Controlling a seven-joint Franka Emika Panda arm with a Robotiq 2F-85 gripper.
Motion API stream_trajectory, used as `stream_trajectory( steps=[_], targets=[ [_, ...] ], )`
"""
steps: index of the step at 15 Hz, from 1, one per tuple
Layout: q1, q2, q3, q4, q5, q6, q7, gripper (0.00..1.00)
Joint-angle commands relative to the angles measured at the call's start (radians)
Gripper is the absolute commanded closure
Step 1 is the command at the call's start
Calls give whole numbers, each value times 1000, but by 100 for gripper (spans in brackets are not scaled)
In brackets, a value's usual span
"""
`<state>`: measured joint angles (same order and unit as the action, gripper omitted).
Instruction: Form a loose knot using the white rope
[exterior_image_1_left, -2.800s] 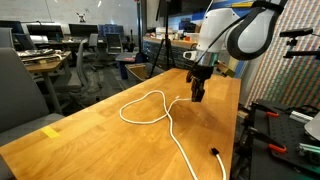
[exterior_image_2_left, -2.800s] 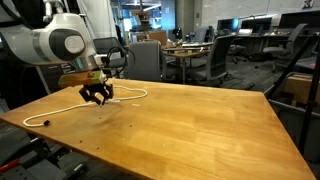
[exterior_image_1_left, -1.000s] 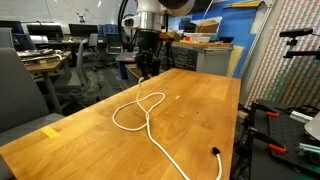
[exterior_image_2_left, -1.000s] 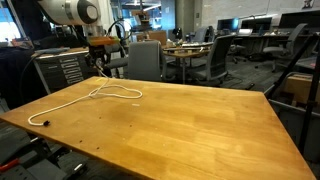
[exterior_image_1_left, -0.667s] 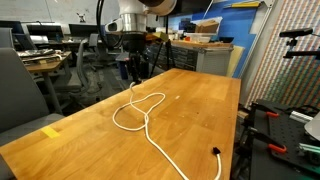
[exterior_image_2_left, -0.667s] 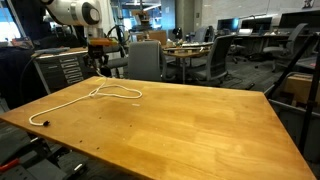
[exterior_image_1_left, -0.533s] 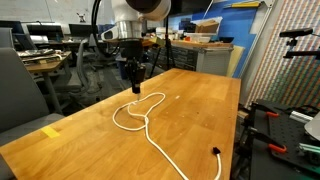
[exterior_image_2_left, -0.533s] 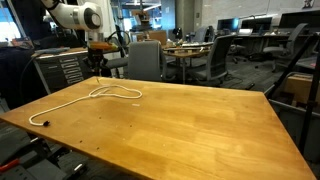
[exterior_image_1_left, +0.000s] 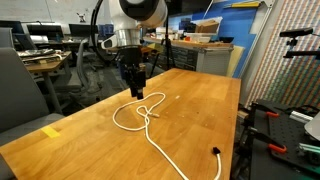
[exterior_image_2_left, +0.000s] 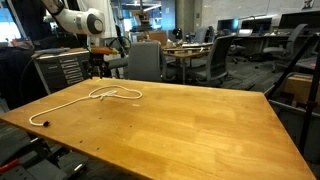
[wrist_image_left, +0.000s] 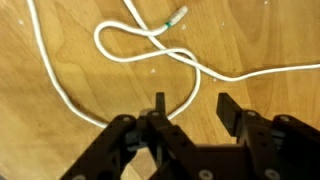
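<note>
The white rope (exterior_image_1_left: 166, 150) lies on the wooden table (exterior_image_1_left: 90, 135), with a small loop under the arm and a long tail running to a dark tip (exterior_image_1_left: 215, 152) near the front edge. In the exterior view from across the table, the rope (exterior_image_2_left: 68, 107) stretches from the loop to an end (exterior_image_2_left: 45, 122). My gripper (exterior_image_1_left: 138, 92) hangs just above the loop and also shows in an exterior view (exterior_image_2_left: 97, 72). In the wrist view the gripper (wrist_image_left: 193, 108) is open and empty. The rope (wrist_image_left: 270, 72) crosses itself below it, and a green-tipped end (wrist_image_left: 178, 15) lies by the loop.
A yellow tape patch (exterior_image_1_left: 50, 131) sits near the table's corner. Office chairs (exterior_image_2_left: 145, 60) and desks stand behind the table. A black frame with red parts (exterior_image_1_left: 285, 125) stands past the table's side edge.
My gripper has swung sideways and up over the loop. The rope strand that rose to the gripper now lies flat on the table across the loop.
</note>
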<state>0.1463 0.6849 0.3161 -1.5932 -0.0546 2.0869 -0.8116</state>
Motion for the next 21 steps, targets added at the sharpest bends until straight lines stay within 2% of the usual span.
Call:
stream_trajectory(
  steps=[1,2,3,4,6,8,9,15,16,18,21],
  targets=[
    [-35,-7,-37,-75,62,-26,61,13],
    [-61,3,-25,-104,102,-21,44,4],
    [-77,17,-26,-122,134,-19,44,1],
    [-40,14,-39,-82,81,-16,41,13],
    [-69,30,-40,-114,107,-16,39,0],
    [-89,-21,-47,-140,107,-128,46,0],
    [-85,-74,-76,-167,96,-183,111,0],
    [-81,-379,-171,-348,-8,-126,300,0],
    [-93,-237,-151,-233,26,-153,241,0],
    [-92,-326,-163,-285,9,-153,269,0],
    [-90,-363,-164,-323,4,-150,281,0]
  ],
)
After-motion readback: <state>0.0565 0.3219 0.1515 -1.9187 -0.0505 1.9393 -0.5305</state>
